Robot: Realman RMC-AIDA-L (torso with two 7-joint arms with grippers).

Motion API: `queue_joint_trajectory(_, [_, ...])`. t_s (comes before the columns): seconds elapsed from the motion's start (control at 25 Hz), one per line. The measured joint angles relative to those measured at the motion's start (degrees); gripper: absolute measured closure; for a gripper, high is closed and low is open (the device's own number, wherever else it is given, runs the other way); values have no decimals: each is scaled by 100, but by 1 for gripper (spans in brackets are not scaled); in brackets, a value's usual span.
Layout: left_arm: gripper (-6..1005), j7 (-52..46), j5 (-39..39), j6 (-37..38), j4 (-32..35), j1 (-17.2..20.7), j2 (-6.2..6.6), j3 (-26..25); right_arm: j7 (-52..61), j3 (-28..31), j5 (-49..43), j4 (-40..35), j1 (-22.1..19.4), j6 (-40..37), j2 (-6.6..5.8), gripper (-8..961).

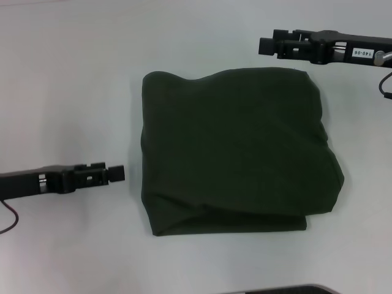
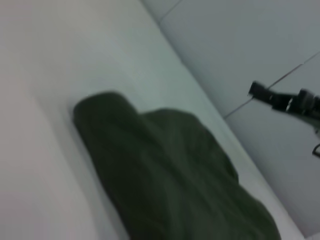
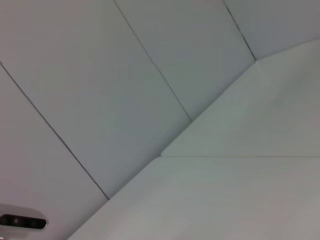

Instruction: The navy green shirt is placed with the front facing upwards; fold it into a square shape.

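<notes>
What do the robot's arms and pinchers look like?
Both are black and blocky, with little silvery metal bits. The left gripper has a thin dark cable trailing near the arm. The right gripper has a small white sticker with black numbers on its arm and a black cable looping beside it.

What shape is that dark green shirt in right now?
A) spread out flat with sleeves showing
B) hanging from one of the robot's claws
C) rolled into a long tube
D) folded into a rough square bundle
D: the navy green shirt lies on the table as a squarish folded bundle, with the left gripper and right gripper both off it.
</notes>
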Motion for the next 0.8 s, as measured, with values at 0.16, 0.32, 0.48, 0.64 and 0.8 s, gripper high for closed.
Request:
queue_joint_trajectory(0.16, [81,-242,276,-53,10,-90,10,52,56,9,2,-41,-2,-1,-7,54])
queue_joint_trajectory(0.32, [81,-396,374,-58,10,-170,18,217,115,12,12,-91,-6,1,-13,53])
queue_joint_trajectory(0.48, [81,-454,438,-70,-31,-287,17,384,202,13,15,-206,-3,6,-14,59])
queue_joint_trajectory(0.64, [81,-462,441,-95,-67,-369,-17,490,247,13,18,-219,-1,7,-14,58])
queue_joint_trajectory(0.8, [81,-465,441,-143,-147,-441,-31,555,260,13,21,-221,17,4,-7,59])
